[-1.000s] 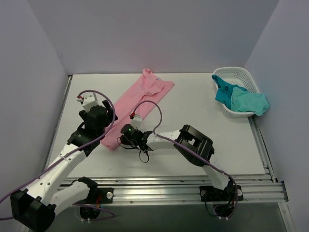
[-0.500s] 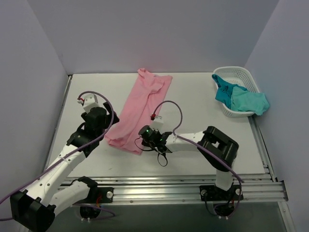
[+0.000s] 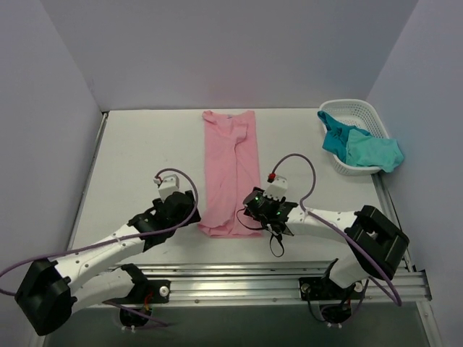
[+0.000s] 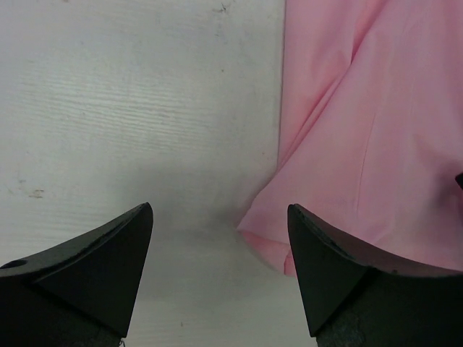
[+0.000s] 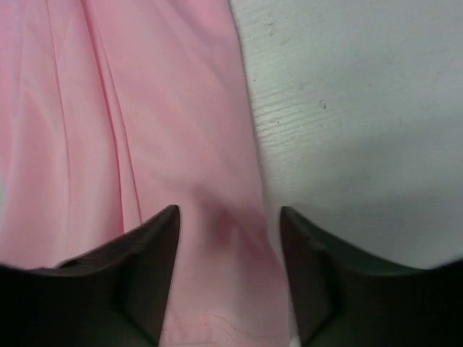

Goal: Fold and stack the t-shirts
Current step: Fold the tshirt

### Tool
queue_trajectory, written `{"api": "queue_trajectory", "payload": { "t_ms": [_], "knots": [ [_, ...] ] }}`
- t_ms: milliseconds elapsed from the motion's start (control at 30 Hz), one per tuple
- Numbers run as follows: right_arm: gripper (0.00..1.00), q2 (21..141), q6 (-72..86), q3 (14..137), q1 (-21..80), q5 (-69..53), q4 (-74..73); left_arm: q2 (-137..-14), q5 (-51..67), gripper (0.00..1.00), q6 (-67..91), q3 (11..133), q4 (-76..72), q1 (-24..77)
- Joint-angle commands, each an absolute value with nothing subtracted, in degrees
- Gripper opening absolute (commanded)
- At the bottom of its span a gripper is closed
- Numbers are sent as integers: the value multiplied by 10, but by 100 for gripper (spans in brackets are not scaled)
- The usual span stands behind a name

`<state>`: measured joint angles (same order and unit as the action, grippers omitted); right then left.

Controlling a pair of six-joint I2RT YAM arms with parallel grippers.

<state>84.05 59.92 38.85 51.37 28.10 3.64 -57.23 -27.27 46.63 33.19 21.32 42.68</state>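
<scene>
**Handling a limp pink t-shirt (image 3: 230, 170)**

Lying stretched on the table (image 3: 145, 144), well left of the basket (image 3: 359, 105). Likely behaving light, limp, bunching easily. Hovering with left fingers (image 4: 94, 267) spread wide beside its hem corner, right fingers (image 5: 141, 271) parted over the hem, gripping nothing. Best pinching both hem corners.

— how's the left arm (image 3: 101, 249) lying?
— stretched low and forward, angled inward. the left hand (image 4: 221, 217) has its fingers spread wide.
— and the right arm (image 3: 329, 217)?
— elbow out to the right, forearm reaching in toward the left. the right hand (image 5: 228, 217) is tipped downward, fingers only a little apart.
</scene>
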Motion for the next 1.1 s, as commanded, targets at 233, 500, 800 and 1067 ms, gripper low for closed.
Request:
{"api": "queue_trajectory", "payload": {
  "t_ms": [233, 500, 800, 1067],
  "knots": [
    [98, 831, 599, 374, 521, 312, 3, -687, -341, 83, 575, 348, 128, 555],
    [97, 773, 604, 343, 531, 318, -20, -750, -375, 82, 636, 354, 118, 597],
    [93, 737, 607, 347, 547, 333, -40, -777, -401, 81, 643, 392, 135, 607],
    [88, 792, 571, 450, 596, 323, -9, -679, -438, 82, 619, 390, 164, 610]
  ]
}}
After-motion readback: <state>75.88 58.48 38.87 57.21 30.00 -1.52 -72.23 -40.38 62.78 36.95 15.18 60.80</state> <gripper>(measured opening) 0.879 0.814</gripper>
